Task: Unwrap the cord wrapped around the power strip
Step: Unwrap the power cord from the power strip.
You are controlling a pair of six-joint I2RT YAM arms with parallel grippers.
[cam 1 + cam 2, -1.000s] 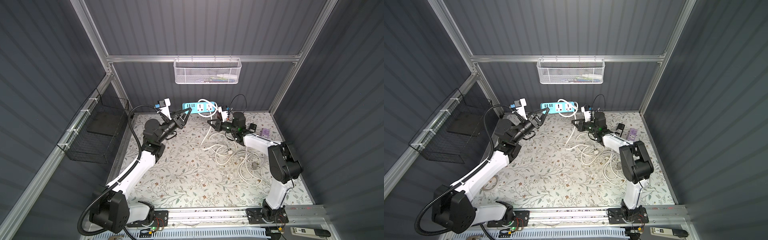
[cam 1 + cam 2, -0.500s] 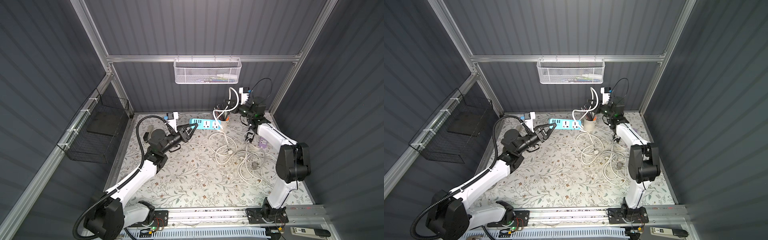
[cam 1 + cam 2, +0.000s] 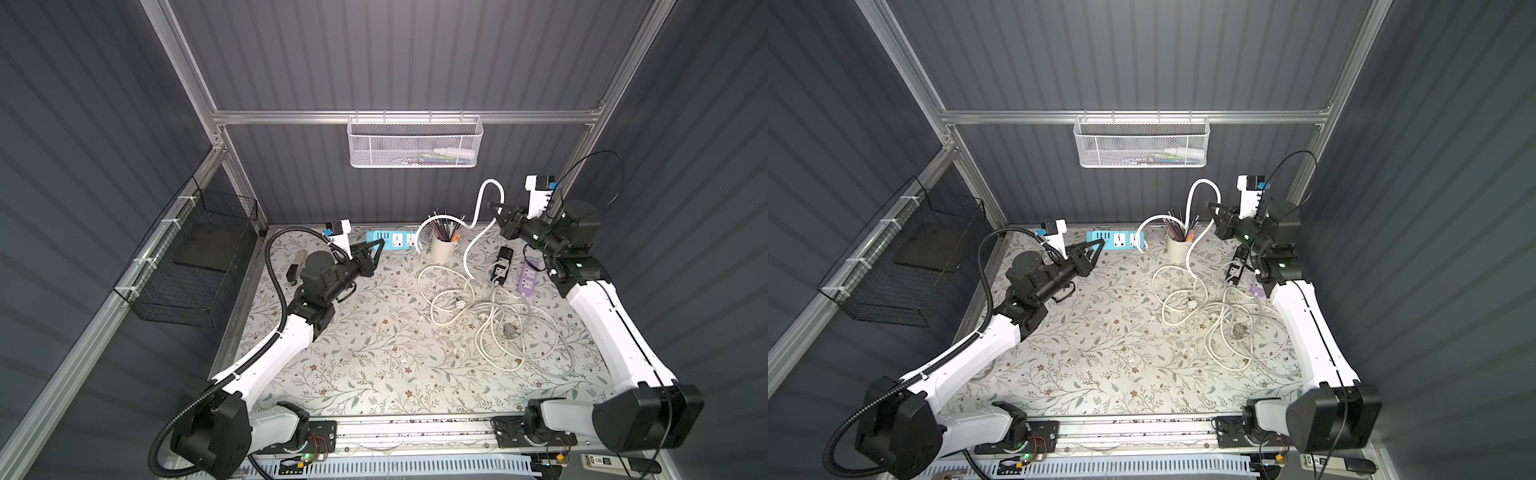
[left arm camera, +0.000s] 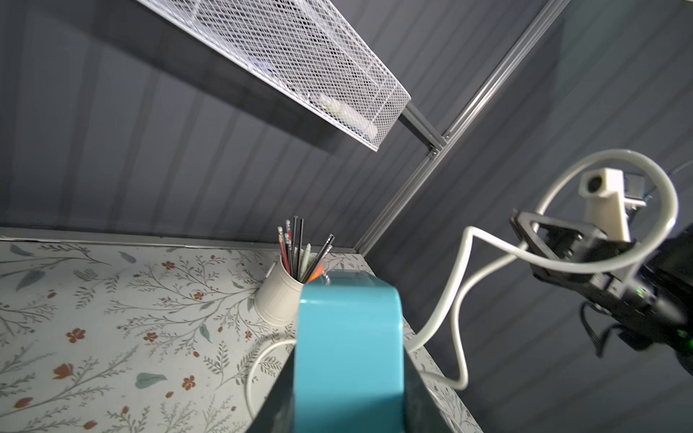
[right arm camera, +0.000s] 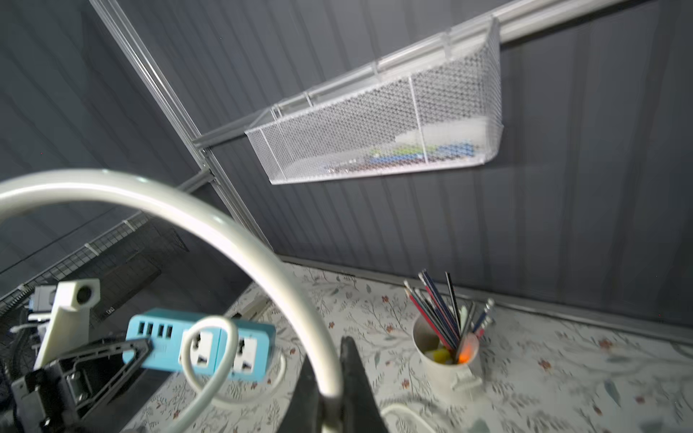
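Pencil cup (image 3: 444, 249) stood near the back edge of the table (image 3: 374, 340); I took it as my marker.

- The blue power strip (image 3: 392, 240) was held in the air by the left gripper, on the cup's left-arm side. From the left wrist view it seemed to be lifted clear of the cloth.
- The left gripper (image 3: 379, 245) was clamped on the strip's end farthest from the cup, the end with the small ports. The right wrist view showed one finger (image 5: 140, 346) pressed against that end.
- The white cord (image 3: 491, 182) left the strip's cup end, curved up in front of the pencils and rose in a tall arch on the cup's right-arm side.
- The right gripper (image 3: 495, 206) hung in the air above and beyond the cup, pinched tight on the cord at the foot of that arch.
- From the grip the cord dropped past the cup to a loose heap of white cable (image 3: 494, 320) on the table, on the cup's near side.
- In the right wrist view a loop of cord crossed the strip's socket face. I could not tell whether it went round the body.
- A black strip (image 3: 500, 266) and a purple strip (image 3: 528, 280) lay flat on the cup's right-arm side.
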